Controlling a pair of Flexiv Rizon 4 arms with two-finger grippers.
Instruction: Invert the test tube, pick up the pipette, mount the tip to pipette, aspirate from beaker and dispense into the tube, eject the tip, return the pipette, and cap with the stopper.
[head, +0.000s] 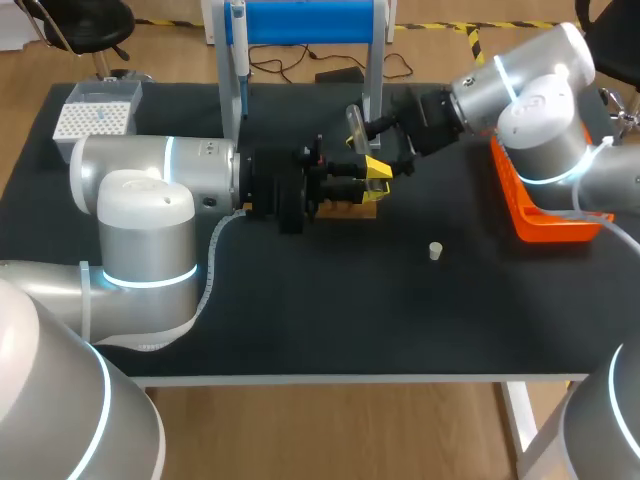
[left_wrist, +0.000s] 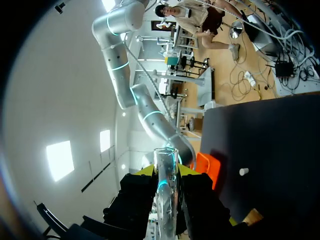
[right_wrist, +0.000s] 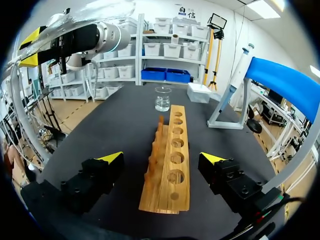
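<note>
Turning the wrist slowly is your best course, since your left tool (left_wrist: 165, 172) pinches the test tube (left_wrist: 165, 195) raised off the table near the wooden rack (right_wrist: 176, 150), and mind your right tool (right_wrist: 161, 159), spread wide astride that rack, lest the tube's arc meet it.

- In the head view the wooden rack (head: 352, 209) is mostly hidden under the left gripper (left_wrist: 166, 171); only one edge shows.
- The test tube (left_wrist: 165, 195) runs off the left wrist view's edge, its lower end unseen.
- The stopper (head: 435, 250) on the bench (head: 330, 320) is too small to tell details.
- The right arm (head: 530, 110) covers part of the orange tray (head: 548, 225).
</note>
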